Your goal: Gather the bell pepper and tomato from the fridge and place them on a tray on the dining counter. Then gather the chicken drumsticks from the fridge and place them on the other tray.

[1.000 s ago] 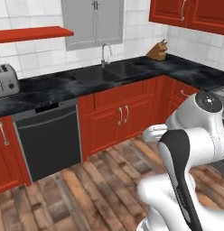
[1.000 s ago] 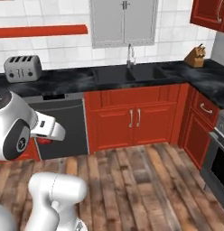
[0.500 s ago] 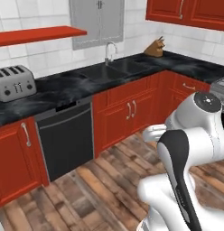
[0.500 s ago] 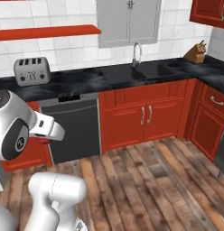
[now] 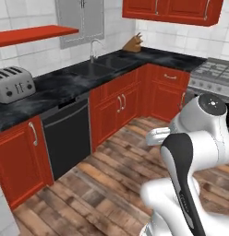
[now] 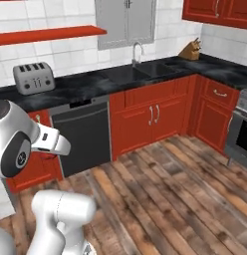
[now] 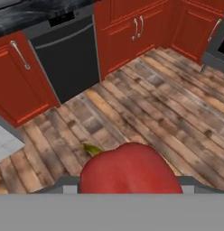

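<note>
The bell pepper, red with a short green stem at its upper left, sat at the bottom of the hand view, directly between the gripper jaws, whose grey tips showed just beside its 2 flanks. The gripper was closed on the pepper, carried above the wooden plank floor and well clear of it.

In the left base view the white arm rose from the lower right corner, folded tight: a dark-banded link bent up to a round joint cap near the right edge, with a short white segment reaching left. In the right base view the arm stood at the lower left, its rounded joint at the left edge and a short white link pointing right toward the red cabinets.

Ahead lay the black marble counter, running along the back wall and turning at the far right corner. A silver toaster stood near the counter's left end, a sink with a tap sat mid-counter, and a knife block stood at the back corner. A black dishwasher was set under the counter between red doors. A stove occupied the right edge, and a red shelf hung on the tiled wall.
</note>
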